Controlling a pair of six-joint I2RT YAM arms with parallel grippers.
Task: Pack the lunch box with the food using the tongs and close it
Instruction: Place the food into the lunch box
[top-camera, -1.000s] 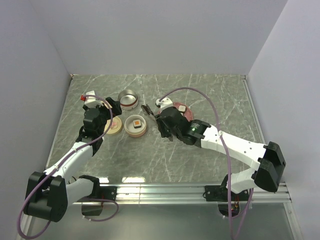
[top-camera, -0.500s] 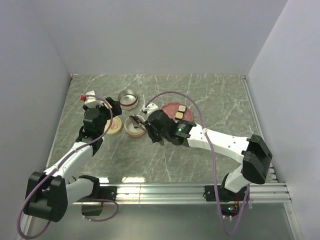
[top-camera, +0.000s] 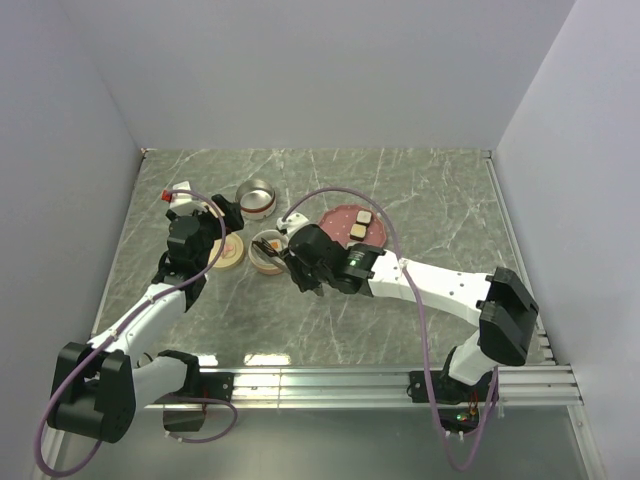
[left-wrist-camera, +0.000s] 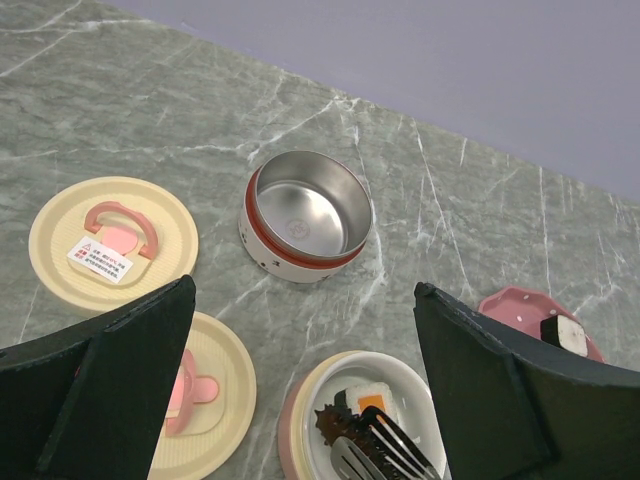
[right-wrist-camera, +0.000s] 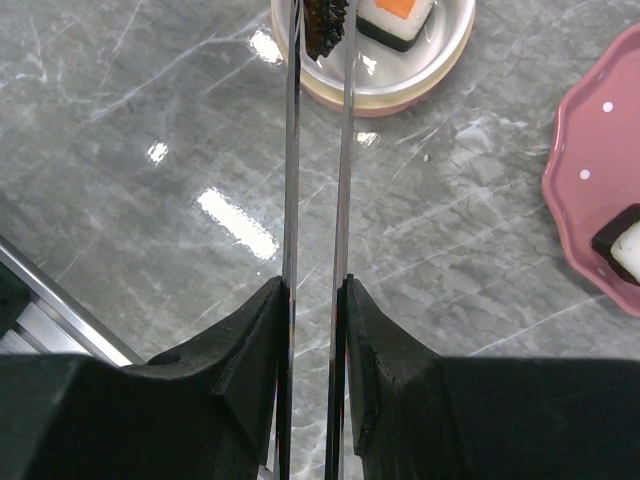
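My right gripper (right-wrist-camera: 313, 290) (top-camera: 300, 258) is shut on the tongs (right-wrist-camera: 290, 170), whose two thin metal arms reach forward to the lunch box bowl (right-wrist-camera: 425, 75) (top-camera: 270, 262) (left-wrist-camera: 300, 400). Between the tong tips, inside the bowl, is a dark brown food piece (right-wrist-camera: 325, 25) (left-wrist-camera: 335, 425). An orange-topped white piece (right-wrist-camera: 395, 12) (left-wrist-camera: 368, 400) lies beside it. Two more pieces (top-camera: 365, 216) (top-camera: 357, 231) sit on the pink plate (top-camera: 338, 216). My left gripper (left-wrist-camera: 304, 290) (top-camera: 218, 226) hangs open just left of the bowl, holding nothing.
An empty round metal container (left-wrist-camera: 305, 215) (top-camera: 257, 197) stands behind the bowl. Two cream lids with pink handles (left-wrist-camera: 112, 243) (left-wrist-camera: 205, 395) lie to the left, under my left gripper. The pink plate's rim (right-wrist-camera: 590, 190) is to the right of the tongs.
My right arm has shifted a little left and down, moving the tongs with the dark piece at the bowl. The left arm has stayed put.
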